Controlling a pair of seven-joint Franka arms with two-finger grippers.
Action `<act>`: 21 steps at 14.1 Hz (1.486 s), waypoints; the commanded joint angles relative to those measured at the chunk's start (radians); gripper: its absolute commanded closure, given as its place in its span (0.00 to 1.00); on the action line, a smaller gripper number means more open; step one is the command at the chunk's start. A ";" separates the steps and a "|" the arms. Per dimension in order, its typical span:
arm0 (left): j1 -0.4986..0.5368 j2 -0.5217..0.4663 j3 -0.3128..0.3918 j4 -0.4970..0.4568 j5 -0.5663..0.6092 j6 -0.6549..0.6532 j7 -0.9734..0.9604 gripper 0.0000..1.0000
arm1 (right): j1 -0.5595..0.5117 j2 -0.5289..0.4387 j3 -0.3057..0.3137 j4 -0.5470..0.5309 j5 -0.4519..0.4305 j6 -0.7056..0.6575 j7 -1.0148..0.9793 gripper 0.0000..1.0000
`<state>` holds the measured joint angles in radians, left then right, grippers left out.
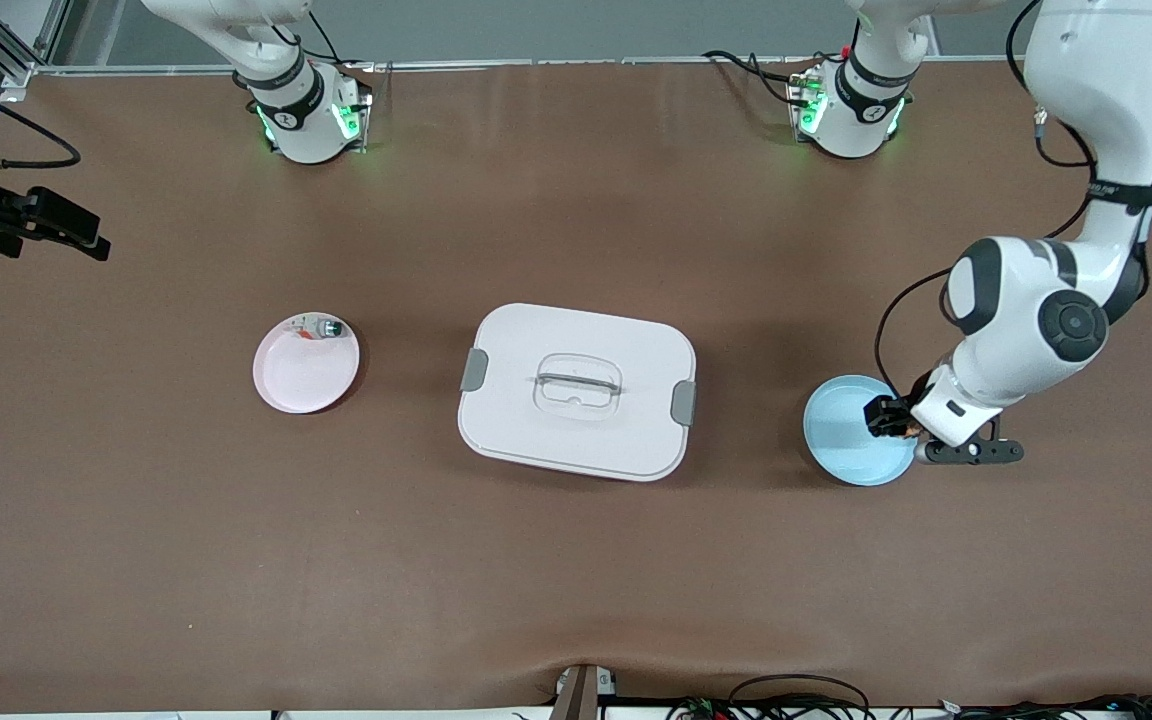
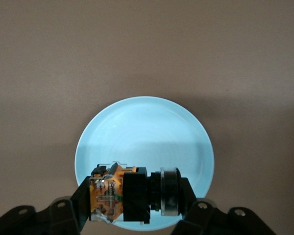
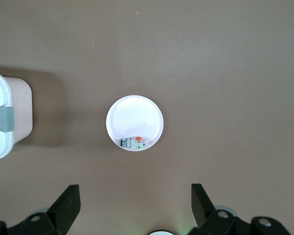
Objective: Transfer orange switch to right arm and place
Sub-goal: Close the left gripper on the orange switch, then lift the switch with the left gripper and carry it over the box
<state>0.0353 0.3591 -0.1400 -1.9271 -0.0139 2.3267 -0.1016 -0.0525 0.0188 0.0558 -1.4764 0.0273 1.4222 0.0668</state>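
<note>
A: What lies nearest the camera?

B: The blue plate [image 1: 851, 432], toward the left arm's end of the table. The left gripper [image 1: 889, 419] is well above its edge, fingers [image 2: 187, 194] clamped on the orange switch [image 2: 132, 195].

A: How does the switch sit in the grip?

B: On its side, across the 2 fingers. In the left wrist view the clear orange block is at 1 end, the black body in the middle and the dark ringed cap at the other. It does not touch the plate but is well above it.

A: Next one up?

B: The white box [image 1: 577, 389], mid-table between the 2 plates, lid on with a grey latch at each end and a handle recessed in the top.

A: And after that?

B: The pink plate [image 1: 305, 364], toward the right arm's end. A whitish switch [image 1: 325, 327] with a green face lies at its rim, on the side away from the camera.

A: The right gripper?

B: It [image 3: 135, 208] is high over the table, looking down on the pink plate, fingers wide apart and empty. That arm waits.
</note>
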 commanded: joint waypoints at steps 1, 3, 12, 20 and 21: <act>0.001 -0.069 -0.044 0.057 -0.006 -0.149 -0.090 1.00 | -0.009 0.000 0.007 0.010 0.000 0.000 0.002 0.00; 0.000 -0.077 -0.078 0.137 -0.005 -0.267 -0.177 1.00 | -0.004 -0.002 0.007 0.010 0.000 -0.002 0.004 0.00; -0.002 -0.080 -0.312 0.339 -0.086 -0.480 -0.792 1.00 | -0.007 0.000 0.007 0.013 0.003 -0.003 0.001 0.00; -0.061 -0.032 -0.454 0.456 -0.161 -0.478 -1.439 1.00 | -0.007 0.001 0.009 0.016 0.011 0.018 0.001 0.00; -0.086 -0.017 -0.454 0.476 -0.161 -0.478 -1.513 1.00 | -0.009 0.001 0.009 0.016 0.005 0.023 0.001 0.00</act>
<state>-0.0147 0.2900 -0.5872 -1.5216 -0.1615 1.8713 -1.4974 -0.0521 0.0188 0.0594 -1.4756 0.0280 1.4440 0.0667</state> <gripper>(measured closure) 0.278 0.000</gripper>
